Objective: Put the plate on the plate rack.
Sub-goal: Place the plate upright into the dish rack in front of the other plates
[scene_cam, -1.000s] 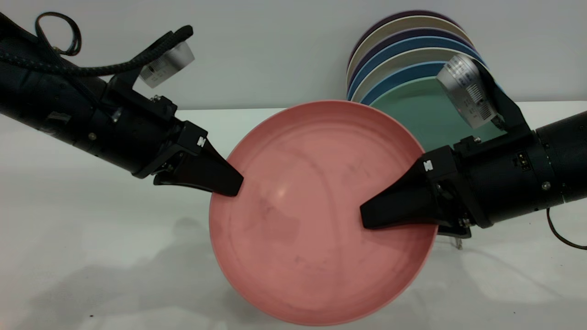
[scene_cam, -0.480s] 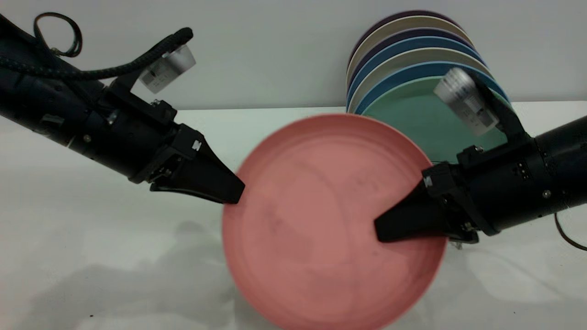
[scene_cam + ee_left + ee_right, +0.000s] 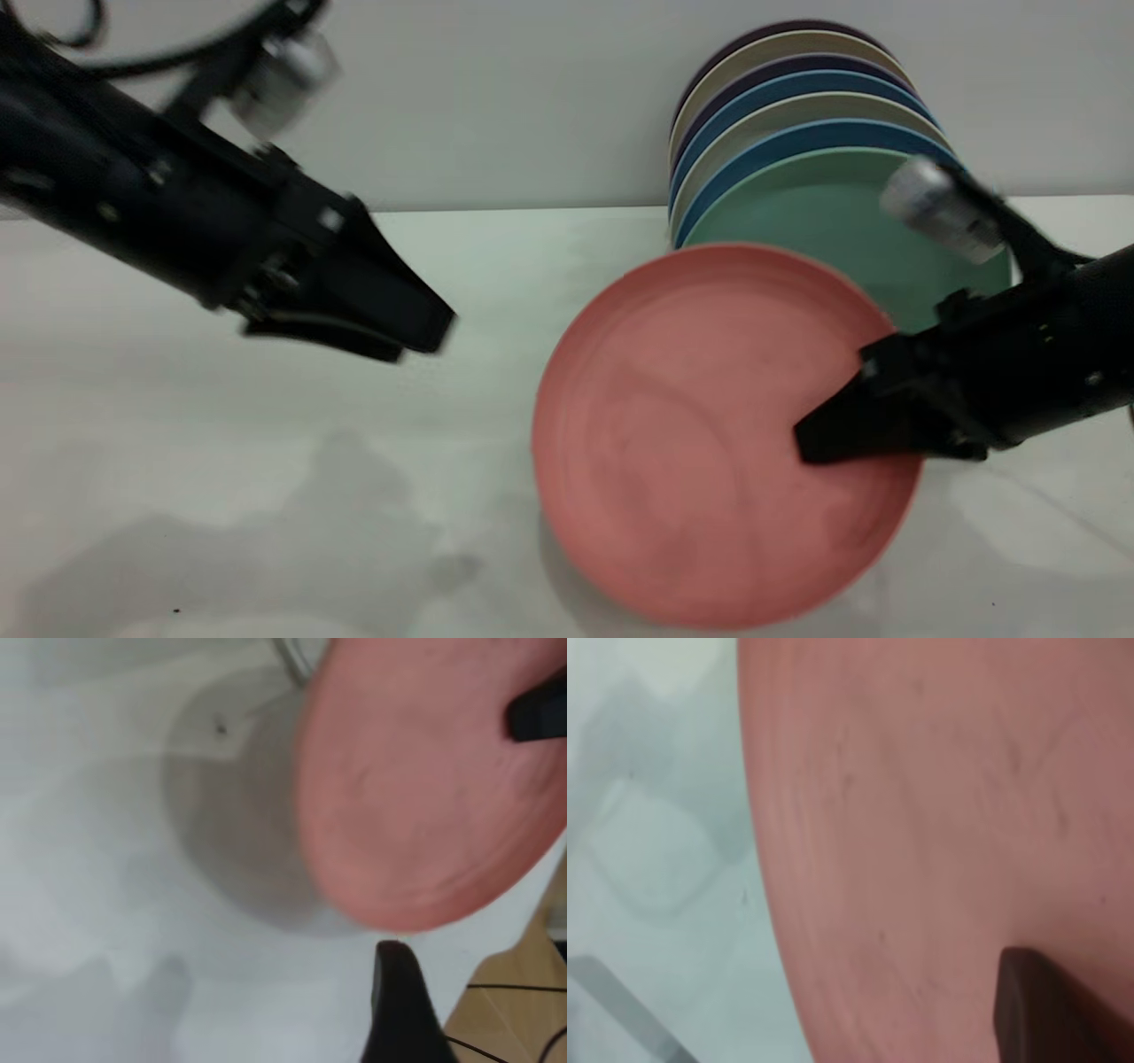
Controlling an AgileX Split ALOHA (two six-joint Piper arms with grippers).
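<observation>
The salmon-pink plate (image 3: pixel 691 425) is held tilted on edge, low over the white table, right of centre and just in front of the standing plates. My right gripper (image 3: pixel 802 447) is shut on its right rim; in the right wrist view one dark finger (image 3: pixel 1036 1001) lies on the plate's face (image 3: pixel 921 815). My left gripper (image 3: pixel 421 341) hangs to the left, well apart from the plate, open with nothing in it. The left wrist view shows the plate (image 3: pixel 425 788) past one finger (image 3: pixel 399 992). A thin wire of the plate rack (image 3: pixel 291 657) peeks out beside it; the rest is hidden.
A row of upright plates stands at the back right against the wall: a teal-green one (image 3: pixel 842 221) in front, then blue (image 3: pixel 797 137), beige and purple ones. The white table (image 3: pixel 266 496) stretches to the left and front. A wooden floor with cables (image 3: pixel 514 1001) lies beyond the table's edge.
The left gripper has let go of the plate's left rim and drawn back up and to the left. The right gripper has carried the plate right and down, toward the standing plates.
</observation>
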